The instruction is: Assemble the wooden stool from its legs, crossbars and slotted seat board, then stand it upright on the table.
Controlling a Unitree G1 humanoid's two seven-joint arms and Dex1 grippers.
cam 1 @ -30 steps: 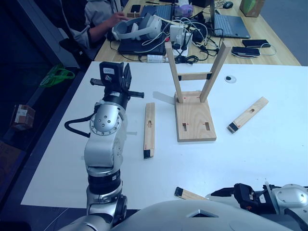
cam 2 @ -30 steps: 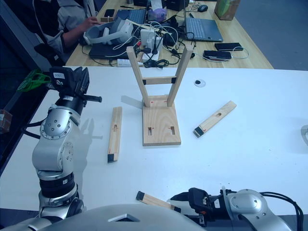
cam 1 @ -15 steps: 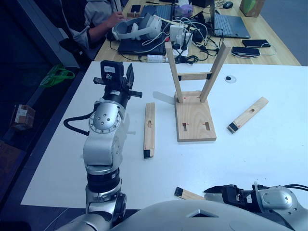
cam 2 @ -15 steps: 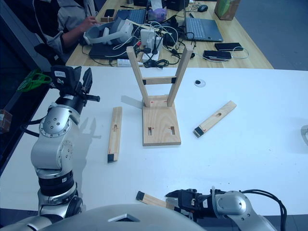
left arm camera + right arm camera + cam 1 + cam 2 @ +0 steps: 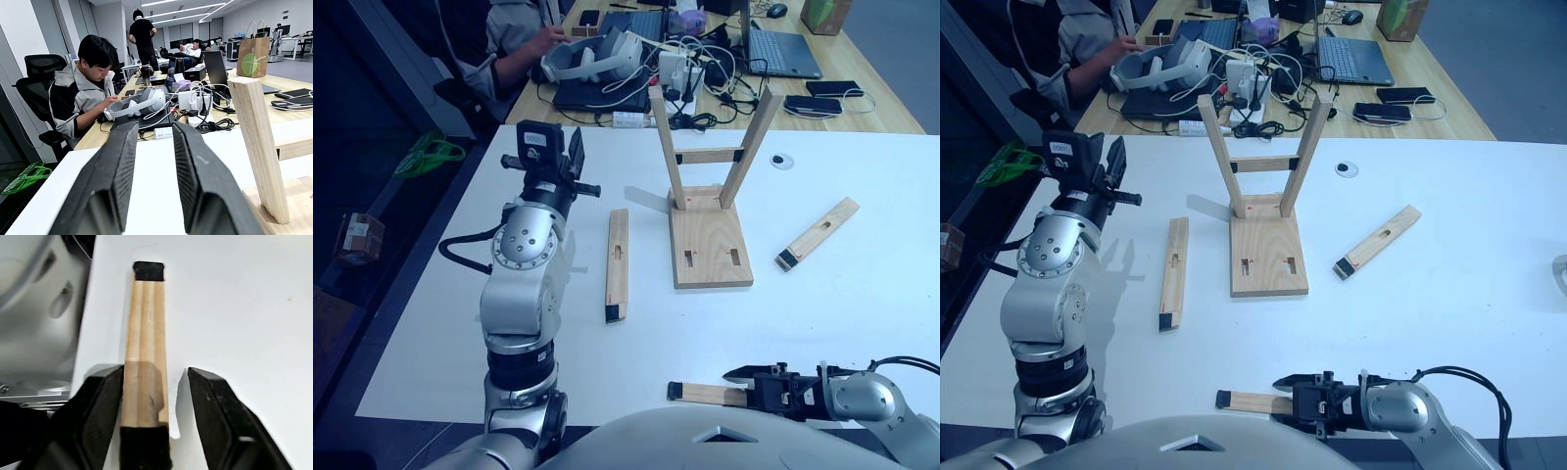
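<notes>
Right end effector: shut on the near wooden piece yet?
Open: the right end effector straddles the wooden piece, a gap beside one finger.

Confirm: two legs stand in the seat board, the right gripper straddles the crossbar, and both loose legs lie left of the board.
Wrong on the loose legs: one lies left of the seat board, the other right of it, as the left eye view shows. Two legs do stand in the board; the right gripper straddles the crossbar.

Beyond the left tool (image 5: 154, 129), past the white table (image 5: 862, 323), a wooden desk (image 5: 886, 103) carries laptops (image 5: 783, 49) and cables (image 5: 710, 54). A black office chair (image 5: 35, 68) stands beside it under ceiling strip lights (image 5: 181, 18).
</notes>
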